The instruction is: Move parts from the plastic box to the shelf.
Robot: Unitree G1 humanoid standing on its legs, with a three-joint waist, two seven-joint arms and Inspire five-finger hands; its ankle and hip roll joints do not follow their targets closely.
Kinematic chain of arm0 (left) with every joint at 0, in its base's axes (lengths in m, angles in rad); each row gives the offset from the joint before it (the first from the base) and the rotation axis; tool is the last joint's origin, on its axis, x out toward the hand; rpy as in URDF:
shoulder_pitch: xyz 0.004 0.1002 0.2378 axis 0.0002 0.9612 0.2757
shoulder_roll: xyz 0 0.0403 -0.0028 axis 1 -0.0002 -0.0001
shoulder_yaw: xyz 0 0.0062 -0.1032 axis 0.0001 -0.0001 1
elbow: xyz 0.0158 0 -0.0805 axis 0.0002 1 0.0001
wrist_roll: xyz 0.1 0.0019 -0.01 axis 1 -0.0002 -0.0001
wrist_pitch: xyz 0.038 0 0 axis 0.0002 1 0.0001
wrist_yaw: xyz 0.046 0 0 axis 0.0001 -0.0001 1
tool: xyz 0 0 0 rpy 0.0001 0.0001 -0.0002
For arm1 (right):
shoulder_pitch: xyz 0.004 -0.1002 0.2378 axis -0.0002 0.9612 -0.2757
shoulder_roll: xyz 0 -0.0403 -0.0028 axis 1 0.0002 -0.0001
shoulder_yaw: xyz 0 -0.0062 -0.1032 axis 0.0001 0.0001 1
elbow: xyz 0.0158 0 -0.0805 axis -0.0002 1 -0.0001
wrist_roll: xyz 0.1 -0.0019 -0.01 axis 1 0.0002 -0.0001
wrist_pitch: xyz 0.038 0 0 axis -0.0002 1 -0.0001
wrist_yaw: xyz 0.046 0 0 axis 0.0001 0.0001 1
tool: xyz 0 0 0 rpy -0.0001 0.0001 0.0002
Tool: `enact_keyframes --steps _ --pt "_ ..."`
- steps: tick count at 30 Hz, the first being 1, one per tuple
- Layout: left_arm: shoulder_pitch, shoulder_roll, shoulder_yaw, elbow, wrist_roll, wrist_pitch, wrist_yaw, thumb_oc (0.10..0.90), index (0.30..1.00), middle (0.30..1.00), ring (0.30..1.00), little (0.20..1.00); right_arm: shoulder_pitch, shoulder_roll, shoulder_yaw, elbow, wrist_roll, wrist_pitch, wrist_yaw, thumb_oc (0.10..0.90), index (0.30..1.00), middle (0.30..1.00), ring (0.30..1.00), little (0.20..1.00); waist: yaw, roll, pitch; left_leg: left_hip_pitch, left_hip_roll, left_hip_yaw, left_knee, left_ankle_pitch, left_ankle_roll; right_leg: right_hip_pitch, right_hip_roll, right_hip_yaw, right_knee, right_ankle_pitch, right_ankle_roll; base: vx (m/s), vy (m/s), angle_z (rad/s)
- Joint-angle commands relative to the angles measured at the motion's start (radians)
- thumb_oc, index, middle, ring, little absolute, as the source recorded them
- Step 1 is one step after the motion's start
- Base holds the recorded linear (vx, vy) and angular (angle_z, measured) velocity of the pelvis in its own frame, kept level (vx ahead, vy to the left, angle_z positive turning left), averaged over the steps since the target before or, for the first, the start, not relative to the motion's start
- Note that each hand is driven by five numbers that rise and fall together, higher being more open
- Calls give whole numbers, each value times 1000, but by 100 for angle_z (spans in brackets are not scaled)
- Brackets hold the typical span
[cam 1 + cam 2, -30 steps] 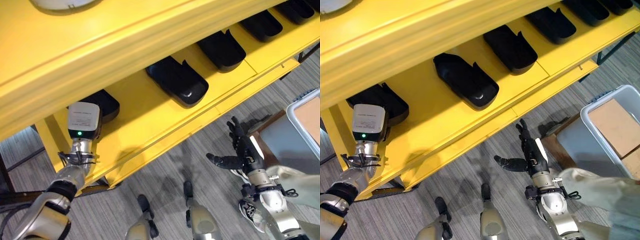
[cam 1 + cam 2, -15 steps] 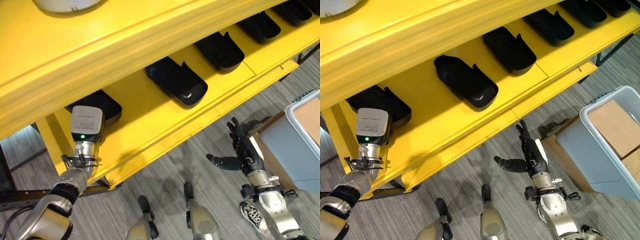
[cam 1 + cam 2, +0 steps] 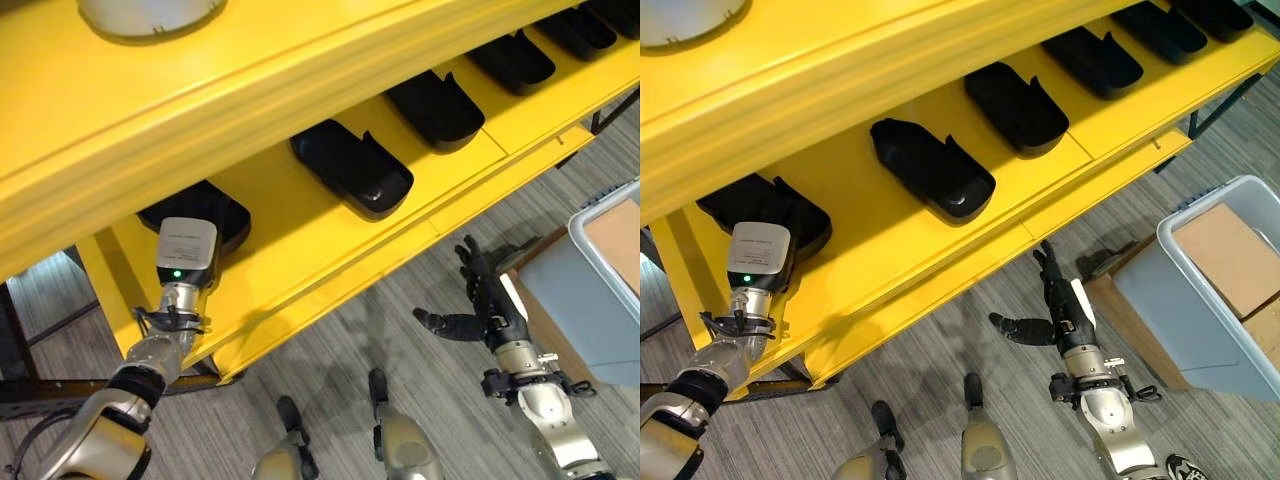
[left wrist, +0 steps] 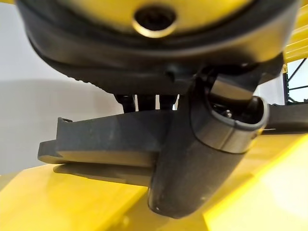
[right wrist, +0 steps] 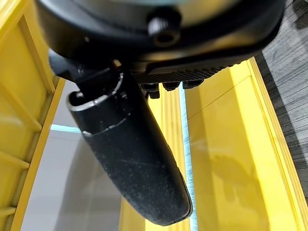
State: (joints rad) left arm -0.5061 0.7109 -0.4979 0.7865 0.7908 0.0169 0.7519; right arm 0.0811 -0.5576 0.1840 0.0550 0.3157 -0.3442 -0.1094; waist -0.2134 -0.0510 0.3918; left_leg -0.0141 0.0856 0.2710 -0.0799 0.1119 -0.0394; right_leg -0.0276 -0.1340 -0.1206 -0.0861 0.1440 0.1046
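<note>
A yellow shelf [image 3: 300, 240] carries a row of several black moulded parts [image 3: 350, 170]. The leftmost black part [image 3: 770, 210] lies on the shelf's left end, and my left arm reaches up to it. In the left wrist view my left hand [image 4: 192, 159] has its thumb across the front of that black part [image 4: 106, 139] and its fingers over the far side, and is opening. My right hand [image 3: 490, 305] hangs over the floor in front of the shelf, fingers straight and thumb spread, holding nothing. The grey plastic box [image 3: 1200, 300] stands at the right.
Brown cardboard pieces [image 3: 1230, 250] lie in the box. A white round object [image 3: 150, 12] rests on the shelf's upper board. Striped grey floor [image 3: 330, 350] lies in front of the shelf. The shelf's front lip [image 5: 226, 144] runs close to the right hand.
The whole picture has shifted a little. The left wrist has drawn slightly back from the leftmost part. A pale sleeve at the lower right has left the view. The right hand keeps its pose.
</note>
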Motion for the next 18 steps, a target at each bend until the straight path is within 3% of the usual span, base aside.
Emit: enact_keyframes --steps 1,18 --pt "135 -73 -86 99 20 -60 -146 900 1000 1000 1000 1000 -59 0 -33 -88 -10 -105 -16 900 1000 1000 1000 1000 17 -35 -27 -59 20 72 202 -198 24 -64 10 -2 123 -146 35 0 0 0" --pt "181 -82 -157 82 43 -93 -262 900 1000 1000 1000 1000 -57 -5 -37 -100 -9 -81 -8 900 1000 1000 1000 1000 11 -27 -31 -41 15 69 196 -202 26 -54 7 -3 123 -149 38 0 0 0"
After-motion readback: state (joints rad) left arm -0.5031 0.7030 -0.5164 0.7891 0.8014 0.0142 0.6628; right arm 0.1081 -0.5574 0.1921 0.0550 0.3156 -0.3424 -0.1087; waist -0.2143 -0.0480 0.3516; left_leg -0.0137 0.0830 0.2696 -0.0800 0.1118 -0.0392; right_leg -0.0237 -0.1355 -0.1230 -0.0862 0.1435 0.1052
